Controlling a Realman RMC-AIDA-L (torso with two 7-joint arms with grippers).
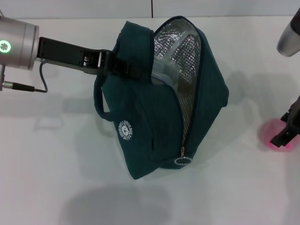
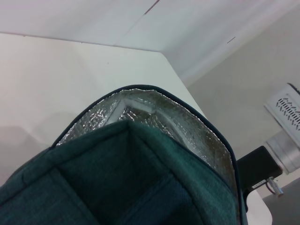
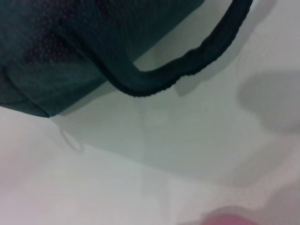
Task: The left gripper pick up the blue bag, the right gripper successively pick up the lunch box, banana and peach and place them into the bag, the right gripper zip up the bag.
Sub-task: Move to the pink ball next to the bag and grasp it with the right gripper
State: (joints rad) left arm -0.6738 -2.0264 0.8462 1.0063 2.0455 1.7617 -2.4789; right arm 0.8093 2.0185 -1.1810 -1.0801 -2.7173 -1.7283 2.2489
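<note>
1. The peach (image 1: 276, 137) lay on the table (image 1: 56, 154) at the right gripper (image 1: 287, 126); its grip couldn't be told.
2. The blue bag (image 1: 154, 126) gaped unzipped, the left gripper (image 1: 117, 68) clenched on its handle.
3. The lunch box (image 1: 164, 72) sat inside; banana unseen.

You see the blue bag (image 1: 154, 126) as a dark teal fabric at the centre of the head view, its open mouth lined in crinkled silver foil (image 1: 187, 61). A small round white logo (image 1: 125, 129) sits on its lower left face, and a silver ring zipper pull (image 1: 183, 161) hangs low. At the right edge the peach (image 1: 274, 136) glows pink beneath the black right gripper (image 1: 289, 126). The black left gripper (image 1: 117, 68) extends from a silver cylinder (image 1: 16, 40) with a green ring light (image 1: 3, 45) at upper left. The table (image 1: 56, 178) is white.
</note>
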